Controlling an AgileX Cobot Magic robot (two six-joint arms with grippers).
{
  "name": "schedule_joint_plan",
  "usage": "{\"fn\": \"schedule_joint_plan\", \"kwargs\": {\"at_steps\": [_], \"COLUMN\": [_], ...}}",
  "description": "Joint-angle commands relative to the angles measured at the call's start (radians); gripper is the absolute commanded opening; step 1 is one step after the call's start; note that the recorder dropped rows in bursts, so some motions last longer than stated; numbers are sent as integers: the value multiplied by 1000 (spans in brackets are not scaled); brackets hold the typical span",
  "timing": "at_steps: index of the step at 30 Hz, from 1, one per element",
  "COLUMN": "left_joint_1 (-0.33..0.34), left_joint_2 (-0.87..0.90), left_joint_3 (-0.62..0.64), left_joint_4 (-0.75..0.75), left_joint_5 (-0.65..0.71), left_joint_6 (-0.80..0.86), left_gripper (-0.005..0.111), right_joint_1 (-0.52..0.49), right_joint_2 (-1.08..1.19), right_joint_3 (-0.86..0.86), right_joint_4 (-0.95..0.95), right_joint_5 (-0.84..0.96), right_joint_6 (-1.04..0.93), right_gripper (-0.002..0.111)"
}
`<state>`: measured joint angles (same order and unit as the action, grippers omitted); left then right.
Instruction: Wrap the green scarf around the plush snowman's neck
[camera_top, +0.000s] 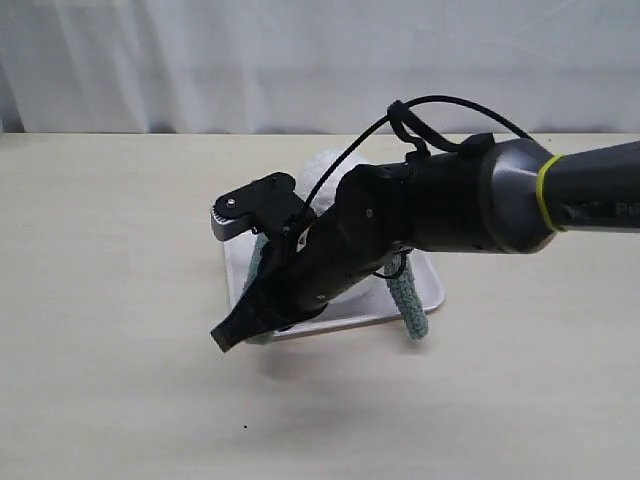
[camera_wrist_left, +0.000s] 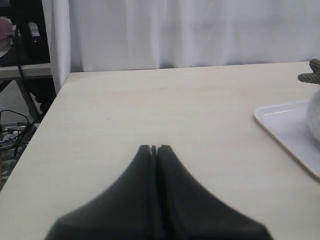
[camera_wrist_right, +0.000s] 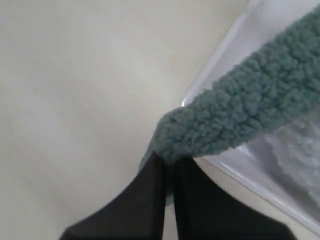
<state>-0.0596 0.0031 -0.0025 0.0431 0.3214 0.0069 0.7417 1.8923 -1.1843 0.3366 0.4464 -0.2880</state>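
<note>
The right arm (camera_top: 440, 205) lies nearest the lens. In the exterior view it slants from the right edge down to lower left of centre. There the right hand (camera_top: 226, 338) ends just past the lower-left corner of the tray (camera_top: 350, 318). Its wrist view shows the fingers (camera_wrist_right: 147, 200) pinched together on one rounded end of the green scarf (camera_wrist_right: 240, 110), right at the tray rim.

From that held end the scarf's long axis runs up and to the right across the tray, mostly hidden under the arm. Its far end droops over the lower-right rim onto the desk (camera_top: 120, 250). The plush snowman (camera_top: 322, 165) shows only as white fluff above the arm, up and right of the hand, and its neck cannot be seen.

The left hand (camera_wrist_left: 154, 149) hovers over bare desk, its fingers pressed together on nothing, with the tray well off to one side. The right hand is plainly the nearer. I judge the coming move to be carrying the held end up and right toward the toy.
</note>
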Motion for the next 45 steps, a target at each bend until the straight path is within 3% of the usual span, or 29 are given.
{"fn": "schedule_joint_plan", "kwargs": {"at_steps": [1,23,45], "left_joint_1": [0,0,0], "left_joint_2": [-3,-3,-3], "left_joint_3": [3,3,3], "left_joint_4": [-2,-2,-2], "left_joint_5": [-13,-13,-13], "left_joint_6": [-2,-2,-2], "left_gripper": [0,0,0], "right_joint_1": [-7,-7,-7], "right_joint_2": [-23,-90,-90], "right_joint_3": [-1,13,88], "right_joint_4": [-144,-666,-704], "right_joint_5": [111,309,227], "right_joint_6": [53,116,128], "right_gripper": [4,4,4]}}
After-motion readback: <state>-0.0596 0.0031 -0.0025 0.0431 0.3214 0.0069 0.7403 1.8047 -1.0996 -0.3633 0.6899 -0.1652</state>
